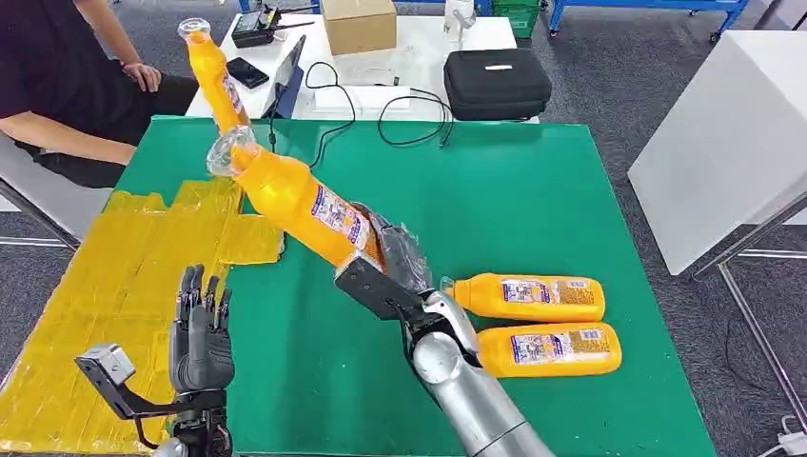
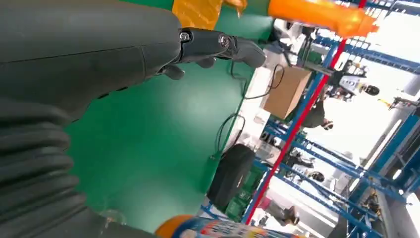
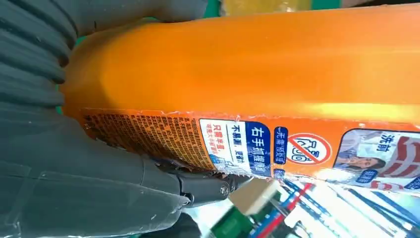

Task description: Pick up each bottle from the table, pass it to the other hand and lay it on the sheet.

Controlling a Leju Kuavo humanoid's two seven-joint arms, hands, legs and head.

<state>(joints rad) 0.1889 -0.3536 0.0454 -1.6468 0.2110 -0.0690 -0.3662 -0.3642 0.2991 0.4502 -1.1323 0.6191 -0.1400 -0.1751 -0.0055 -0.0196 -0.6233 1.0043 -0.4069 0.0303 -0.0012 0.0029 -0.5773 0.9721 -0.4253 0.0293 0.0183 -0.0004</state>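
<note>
My right hand [image 1: 392, 265] grips the lower end of an orange bottle [image 1: 300, 202] and holds it above the green table [image 1: 533, 190], tilted with its clear cap up and to the left. Up close, the right wrist view has that bottle [image 3: 247, 69] and its printed label pressed against my right hand [image 3: 74, 173]. My left hand [image 1: 200, 333] is low on the left beside the yellow sheet [image 1: 114, 286], fingers apart and holding nothing; its fingers [image 2: 218, 43] reach over the green top. Two more orange bottles [image 1: 528, 297] [image 1: 550, 349] lie side by side on the right.
A further orange bottle [image 1: 211, 71] stands near the table's far left corner. A person [image 1: 67, 86] sits beyond that corner. A white table behind holds a black case [image 1: 497, 81], a cardboard box [image 1: 359, 24], cables and a phone. A white panel [image 1: 723, 143] stands right.
</note>
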